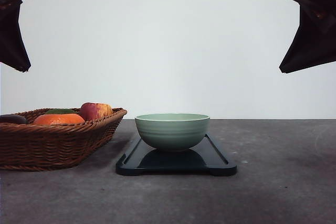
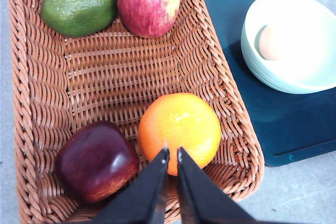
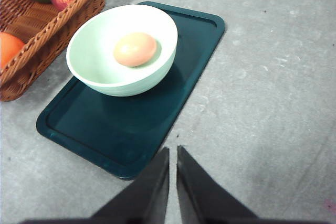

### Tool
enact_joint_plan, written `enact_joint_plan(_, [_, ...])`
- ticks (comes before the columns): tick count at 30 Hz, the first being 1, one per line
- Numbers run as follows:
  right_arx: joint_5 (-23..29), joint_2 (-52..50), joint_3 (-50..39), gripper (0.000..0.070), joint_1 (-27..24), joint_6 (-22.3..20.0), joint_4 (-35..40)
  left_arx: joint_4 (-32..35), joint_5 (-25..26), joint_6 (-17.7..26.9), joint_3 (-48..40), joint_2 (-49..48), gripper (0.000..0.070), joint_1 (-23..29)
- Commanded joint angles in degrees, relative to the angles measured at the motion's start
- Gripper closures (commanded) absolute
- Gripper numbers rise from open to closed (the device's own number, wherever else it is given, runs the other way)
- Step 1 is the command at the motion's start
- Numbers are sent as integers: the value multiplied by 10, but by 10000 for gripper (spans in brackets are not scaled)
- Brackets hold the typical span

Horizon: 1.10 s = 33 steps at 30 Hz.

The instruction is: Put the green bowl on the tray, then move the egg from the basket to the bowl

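We saw the grey table (image 1: 283, 182) spread wide, and on its left sat the basket (image 1: 52, 145) with an orange (image 2: 179, 129), an apple (image 2: 148, 2), a green fruit (image 2: 79, 6) and a dark red fruit (image 2: 95, 160) inside. Just beside it lay the tray (image 3: 157, 124), and the green bowl (image 3: 105, 72) stood on it. The egg (image 3: 135, 49) rested in that bowl. Both arms hung high: the left gripper (image 2: 172, 153) above the basket, the right gripper (image 3: 173, 150) above the bare table to the right of the tray, each with jaws nearly pressed together, holding nothing.
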Motion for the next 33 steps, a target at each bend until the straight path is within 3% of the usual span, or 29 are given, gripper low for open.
enact_joint_plan(1, [0, 3, 2, 684, 2, -4, 7, 7, 1, 0, 4, 3, 687, -2])
enact_joint_plan(6, [1, 3, 2, 684, 2, -4, 7, 7, 1, 1, 4, 0, 687, -2])
enact_joint_plan(10, [0, 3, 2, 684, 2, -4, 7, 20, -5, 65, -9, -25, 687, 17])
enact_joint_plan(20, [1, 3, 2, 684, 2, -4, 7, 183, -5, 77, -246, -298, 687, 120])
enact_joint_plan(27, [0, 3, 2, 684, 2, -4, 7, 191, -5, 71, -384, -474, 687, 185])
enact_joint_plan(33, [0, 3, 2, 684, 2, -4, 7, 187, -6, 71, -434, -564, 687, 218])
